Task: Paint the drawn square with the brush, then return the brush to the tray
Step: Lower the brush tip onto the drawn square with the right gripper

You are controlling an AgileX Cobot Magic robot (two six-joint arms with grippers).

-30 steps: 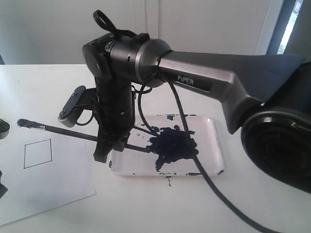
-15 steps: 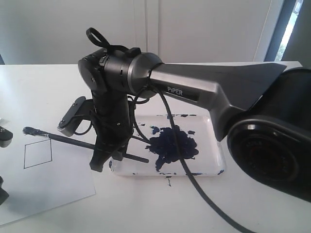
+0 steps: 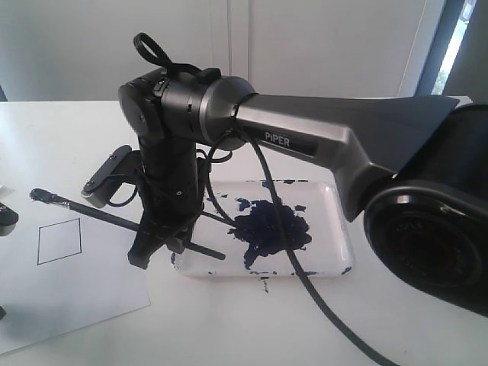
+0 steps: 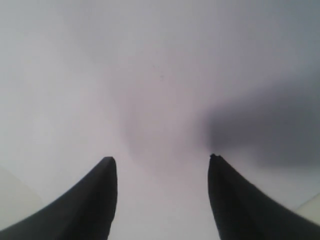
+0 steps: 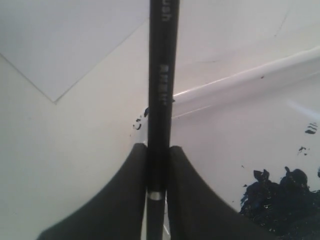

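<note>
My right gripper (image 3: 156,238) (image 5: 157,147) is shut on the brush (image 3: 107,216) (image 5: 161,90), a long thin black stick held by its shaft near the back end. The dark tip (image 3: 38,195) points left and hangs past the far-left corner of the drawn square (image 3: 59,241). The square's inside is blank, on white paper (image 3: 84,297) (image 5: 65,40). The tray (image 3: 337,229) (image 5: 240,77) lies just right of the gripper, with a dark blue paint blob (image 3: 271,225) (image 5: 285,200) in its middle. My left gripper (image 4: 160,160) is open over bare white surface, holding nothing.
The right arm's big black-and-grey body (image 3: 328,141) and its black cable (image 3: 305,282) cross over the tray. Dark parts (image 3: 4,217) show at the left edge beside the paper. Paint flecks dot the tray rim (image 3: 263,284).
The right arm has shifted slightly left with the brush. The tip dipped toward the paper half a second ago and now sits a little higher and further left.
</note>
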